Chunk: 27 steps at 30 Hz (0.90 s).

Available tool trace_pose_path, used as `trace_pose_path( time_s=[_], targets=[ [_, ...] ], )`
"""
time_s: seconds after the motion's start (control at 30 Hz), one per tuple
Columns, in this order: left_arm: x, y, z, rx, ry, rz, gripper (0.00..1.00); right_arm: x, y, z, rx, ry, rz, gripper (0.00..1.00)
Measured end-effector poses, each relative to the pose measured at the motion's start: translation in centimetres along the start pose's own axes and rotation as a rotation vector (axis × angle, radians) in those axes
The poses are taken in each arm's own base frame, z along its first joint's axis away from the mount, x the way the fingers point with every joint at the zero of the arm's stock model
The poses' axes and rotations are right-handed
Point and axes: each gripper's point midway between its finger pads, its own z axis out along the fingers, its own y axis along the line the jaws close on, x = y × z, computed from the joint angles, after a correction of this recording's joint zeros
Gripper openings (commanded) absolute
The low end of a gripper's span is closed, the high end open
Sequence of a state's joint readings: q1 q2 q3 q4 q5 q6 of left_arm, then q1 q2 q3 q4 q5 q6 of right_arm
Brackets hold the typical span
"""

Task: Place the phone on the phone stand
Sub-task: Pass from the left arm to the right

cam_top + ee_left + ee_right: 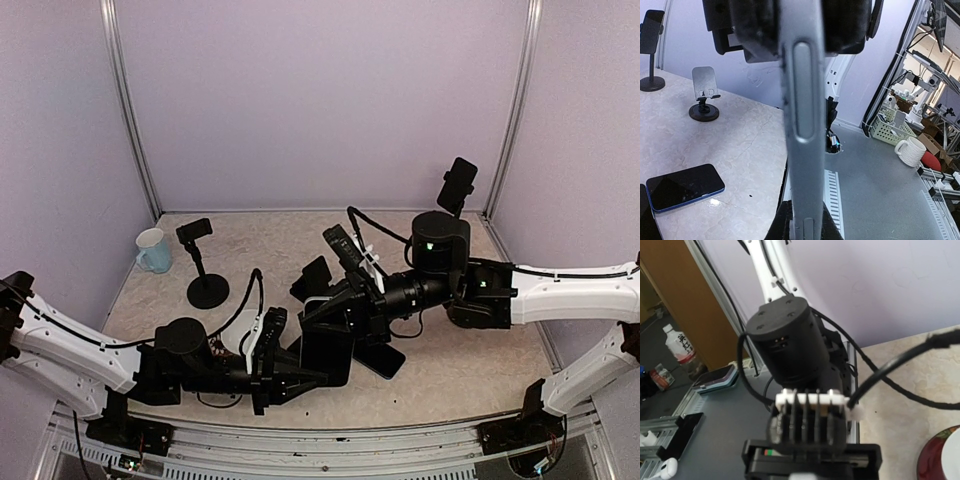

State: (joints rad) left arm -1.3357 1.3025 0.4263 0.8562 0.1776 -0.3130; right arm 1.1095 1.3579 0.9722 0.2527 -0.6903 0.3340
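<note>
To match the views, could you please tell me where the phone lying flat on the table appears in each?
Top external: flat phone just below centre.
Left wrist: lower left.
Right wrist: not in it.
Shared landmark: the tall phone stand at the table's back right corner.

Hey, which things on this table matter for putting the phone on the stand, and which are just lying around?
Job in hand:
- grey-edged phone, clamped in the left gripper
- small grey-plate phone stand, probably the target

Lying about:
- blue-edged black phone, lying flat
- tall black stand
- pale blue mug
</note>
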Motion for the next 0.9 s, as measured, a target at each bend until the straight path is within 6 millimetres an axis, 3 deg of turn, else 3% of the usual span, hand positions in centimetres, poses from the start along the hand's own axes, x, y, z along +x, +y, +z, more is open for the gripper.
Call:
trace_pose_path(
  time_s=[0.1, 0.27, 0.47, 0.67, 0.9],
  targets=[
    [0.0, 0.0, 0.0, -0.001, 0.0, -0.001, 0.27, 0.0, 0.0, 0.0, 0.0, 0.0, 0.0, 0.0],
    [-1.1, -0.8, -0.2, 0.03, -0.03, 0.02, 0.71, 0.5, -0.5, 0.0, 0.024, 0.018, 0.009, 0.0],
    [-3.4, -1.4, -1.3, 0.027, -0.085, 0.036, 0.97, 0.1, -1.6, -1.4, 0.102, 0.0, 0.004, 0.0],
    [-7.3, -0.4, -3.9, -0.104, -0.183, 0.059, 0.99, -0.3, -2.3, -4.3, 0.19, -0.047, -0.007, 0.0],
    [-12.4, 4.5, -9.3, -0.433, -0.302, 0.052, 0.99, 0.8, -3.5, -5.5, 0.251, -0.05, 0.02, 0.0]
  ],
)
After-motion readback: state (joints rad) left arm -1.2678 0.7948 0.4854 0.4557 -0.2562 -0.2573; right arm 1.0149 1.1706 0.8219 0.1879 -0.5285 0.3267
